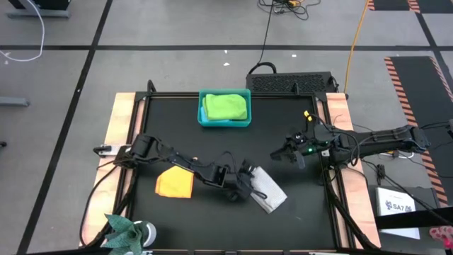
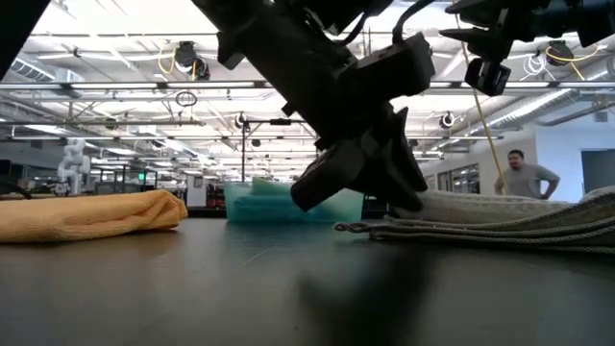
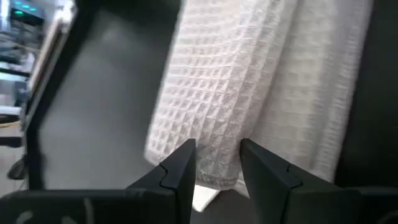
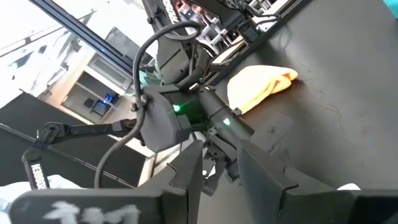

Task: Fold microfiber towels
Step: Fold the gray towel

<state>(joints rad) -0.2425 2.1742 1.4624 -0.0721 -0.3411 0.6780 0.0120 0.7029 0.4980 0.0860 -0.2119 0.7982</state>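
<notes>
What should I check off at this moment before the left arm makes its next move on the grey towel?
1. Left gripper at the light grey towel: ok, its fingers straddle the towel's hem, with cloth between them.
2. Grip closed on the cloth: cannot tell; a gap shows between the fingers.
3. Grey towel flat on the table: ok, the low view shows it lying in low layers.
4. Right gripper clear of the work: ok, it hangs above the table's right part, holding nothing.
5. Orange-yellow towel out of the way: ok, folded, left of the left gripper.
6. Lime green towel stowed: ok, in the teal bin.
</notes>
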